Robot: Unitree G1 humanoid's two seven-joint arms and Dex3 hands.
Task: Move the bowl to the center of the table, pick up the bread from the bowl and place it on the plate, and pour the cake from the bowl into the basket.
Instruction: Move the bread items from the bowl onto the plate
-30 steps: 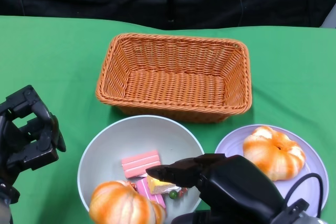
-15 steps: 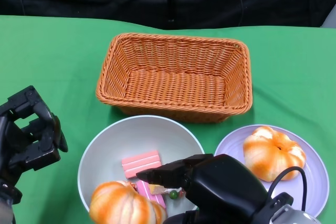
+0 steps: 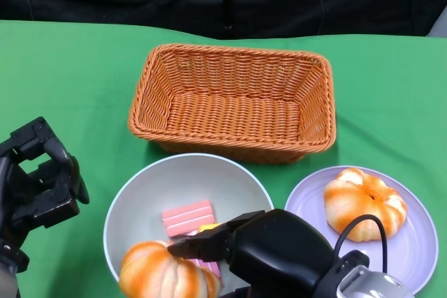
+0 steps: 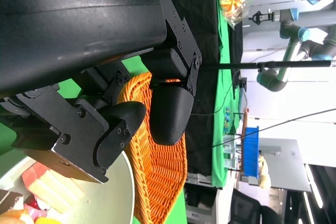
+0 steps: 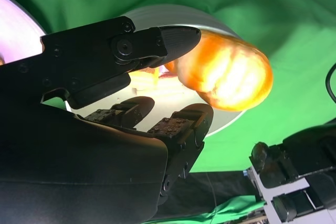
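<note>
The right robot hand (image 3: 241, 246) reaches over the near side of the bowl (image 3: 140, 193) with its fingers apart and nothing between them, their tips just beside the bread (image 3: 164, 273) that lies at the bowl's near rim; whether they touch it I cannot tell, though the right wrist view shows the loaf sitting beyond the fingertips, not yet inside the grasp. The left robot hand (image 3: 38, 183) hovers apart from the bowl on the green desk (image 3: 70, 75), fingers curled loosely and holding nothing. One bread (image 3: 363, 204) already sits on the plate (image 3: 307, 193), and the cake (image 3: 187, 218), a pink slice with smaller pieces by it, lies in the bowl right next to the remaining loaf. The main risk, as I judge it, is that the fingers close too shallow on the round, smooth loaf, so it squirts out toward the bowl's edge or onto the desk. A second risk is catching the cake pieces along with the bread, since they lie just beside it under the palm, and carrying them to the plate by mistake. Pushing down on the near rim could also tip the bowl. The basket (image 3: 230, 102) stands close behind the bowl, so a wide lift could brush its front wall.
</note>
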